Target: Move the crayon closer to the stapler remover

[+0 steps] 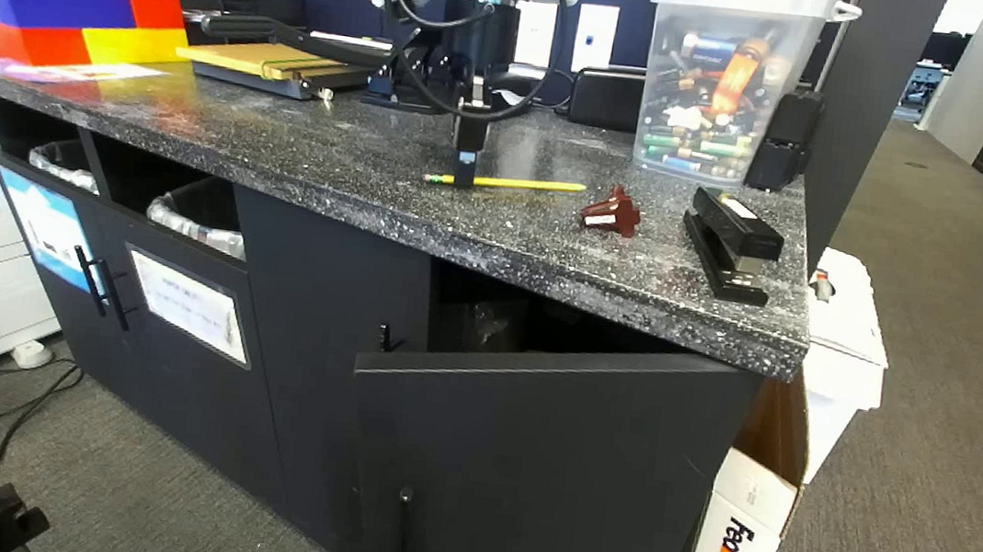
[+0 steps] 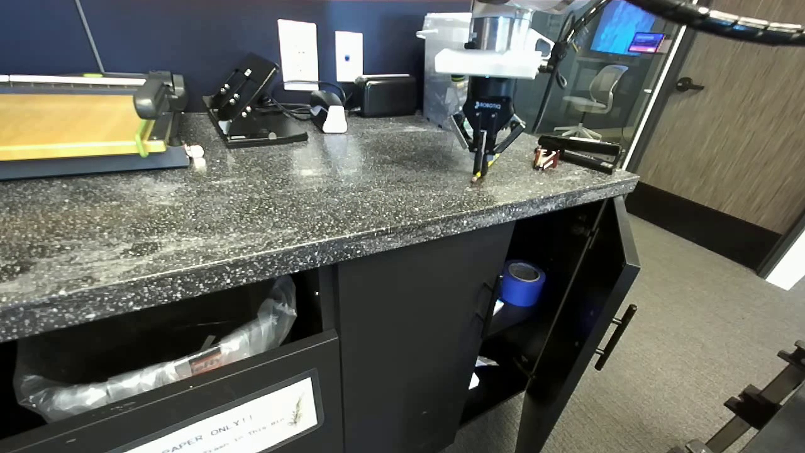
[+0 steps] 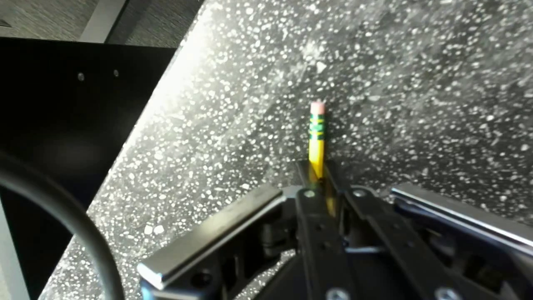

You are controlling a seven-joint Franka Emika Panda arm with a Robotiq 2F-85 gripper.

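Note:
The crayon, a thin yellow pencil-like stick [image 1: 530,185] with a green band and pink eraser, lies along the countertop. It also shows in an exterior view [image 2: 493,160] and in the wrist view [image 3: 316,152]. My gripper [image 1: 465,173] points down and is shut on it near the eraser end, fingertips at counter level. The fingers also show in an exterior view [image 2: 480,168] and the wrist view [image 3: 320,170]. The dark reddish-brown stapler remover [image 1: 613,211] sits just beyond the crayon's pointed end, apart from it. It also shows in an exterior view [image 2: 546,158]; it is out of the wrist view.
A black stapler [image 1: 733,243] stands beyond the remover near the counter's end. A clear bin of batteries [image 1: 707,88] stands behind. A paper cutter [image 1: 280,62] and colored blocks [image 1: 81,21] are further along. A cabinet door [image 1: 535,466] hangs open below the counter edge.

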